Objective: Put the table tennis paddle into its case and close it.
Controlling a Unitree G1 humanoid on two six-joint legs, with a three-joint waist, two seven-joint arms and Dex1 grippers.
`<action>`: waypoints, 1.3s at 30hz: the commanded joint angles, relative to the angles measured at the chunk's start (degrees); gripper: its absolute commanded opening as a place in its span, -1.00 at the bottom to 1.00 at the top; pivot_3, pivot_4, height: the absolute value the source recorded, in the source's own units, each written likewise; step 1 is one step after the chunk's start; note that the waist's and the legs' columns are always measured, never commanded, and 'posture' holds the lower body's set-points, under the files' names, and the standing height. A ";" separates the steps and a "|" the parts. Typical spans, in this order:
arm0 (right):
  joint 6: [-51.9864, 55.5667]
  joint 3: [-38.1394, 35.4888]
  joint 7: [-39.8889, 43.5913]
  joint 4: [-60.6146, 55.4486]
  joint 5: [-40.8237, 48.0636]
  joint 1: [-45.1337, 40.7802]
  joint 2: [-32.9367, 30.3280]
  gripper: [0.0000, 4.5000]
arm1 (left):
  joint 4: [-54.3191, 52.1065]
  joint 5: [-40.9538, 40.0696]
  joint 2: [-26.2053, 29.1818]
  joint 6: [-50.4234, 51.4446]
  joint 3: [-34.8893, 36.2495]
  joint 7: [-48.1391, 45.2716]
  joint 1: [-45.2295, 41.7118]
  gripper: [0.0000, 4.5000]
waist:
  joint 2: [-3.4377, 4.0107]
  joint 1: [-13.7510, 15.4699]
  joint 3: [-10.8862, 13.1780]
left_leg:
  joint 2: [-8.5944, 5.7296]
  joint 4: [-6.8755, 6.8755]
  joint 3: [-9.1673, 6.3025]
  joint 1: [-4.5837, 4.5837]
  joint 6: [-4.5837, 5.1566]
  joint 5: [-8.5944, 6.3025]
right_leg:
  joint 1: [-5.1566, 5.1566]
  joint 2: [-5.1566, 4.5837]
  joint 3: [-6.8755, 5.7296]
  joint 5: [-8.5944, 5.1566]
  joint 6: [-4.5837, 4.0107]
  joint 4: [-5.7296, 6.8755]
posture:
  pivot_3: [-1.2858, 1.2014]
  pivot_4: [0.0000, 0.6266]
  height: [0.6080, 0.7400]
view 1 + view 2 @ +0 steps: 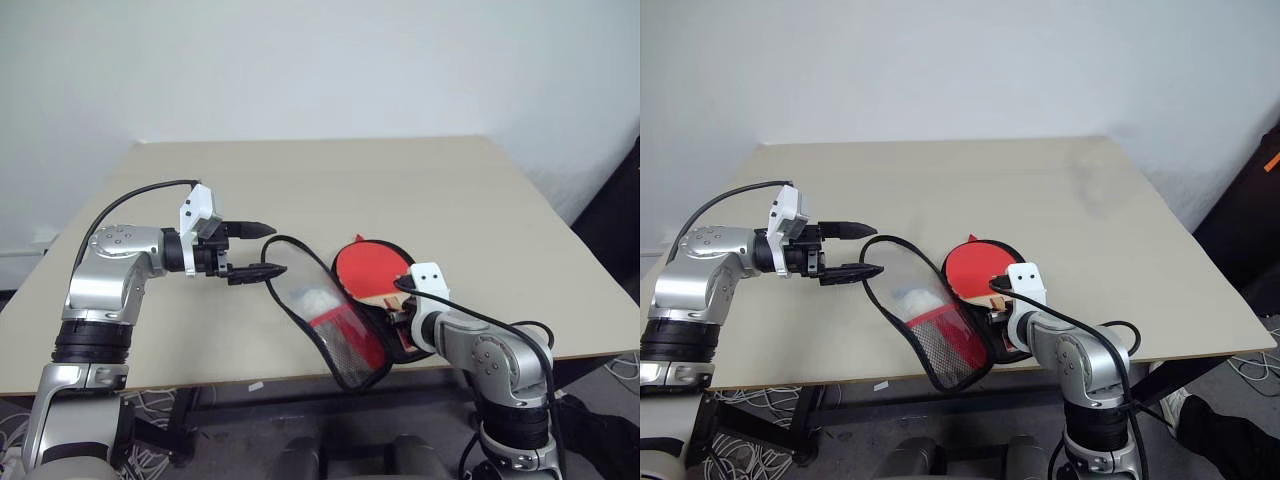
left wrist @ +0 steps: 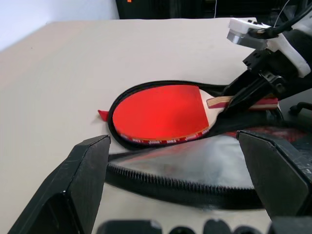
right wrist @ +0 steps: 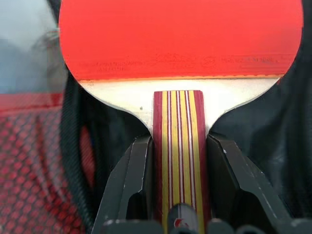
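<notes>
Raised case flap [image 1: 325,320] blocks path between hands (left hand [image 1: 262,250] just beside); far tabletop [image 1: 400,180] open.

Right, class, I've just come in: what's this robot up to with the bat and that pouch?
The right gripper holds the table tennis paddle by its handle, the red blade lying in the open case on the table. The left gripper hovers open beside the raised case flap. The case is not yet zipped.
</notes>
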 commanded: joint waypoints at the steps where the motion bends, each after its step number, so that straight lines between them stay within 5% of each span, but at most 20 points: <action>1: -0.44 0.45 0.55 -2.61 0.29 -0.18 0.15 -0.45 | -1.75 -0.28 0.89 0.16 0.59 0.00 -0.83 1.00 | 0.00 -0.01 0.00 | 0.00 0.00 0.00 0.00 0.00 0.00 | 0.00 0.00 0.00 0.00 0.00 0.00 | 0.03 -1.00 1.00; 24: -3.43 -2.25 -2.07 1.14 -4.02 -0.99 -0.24 -0.45 | -0.88 0.01 0.58 0.53 0.36 0.11 -1.72 1.00 | 0.00 0.03 0.00 | -0.02 0.00 0.00 0.00 0.00 0.00 | -0.01 -0.03 -0.03 0.00 0.00 -0.03 | 0.03 -1.00 1.00; 34: 1.08 -5.30 5.54 -4.97 0.91 -5.22 -4.96 0.99 | -0.43 -0.03 0.66 0.48 0.44 -0.33 -1.75 1.00 | 0.04 0.00 0.02 | 0.00 -0.02 -0.01 -0.01 0.00 0.00 | -0.01 -0.02 0.00 0.00 0.00 -0.03 | 0.03 -1.00 1.00; 39: 2.30 -13.68 19.13 -9.01 10.31 -11.75 -15.82 0.99 | -1.09 -1.64 2.94 1.08 2.31 -2.74 -0.07 1.00 | 0.06 0.01 0.09 | -0.01 0.00 -0.01 -0.05 0.01 0.00 | -0.01 -0.05 -0.01 -0.01 0.01 -0.05 | 0.03 -1.00 1.00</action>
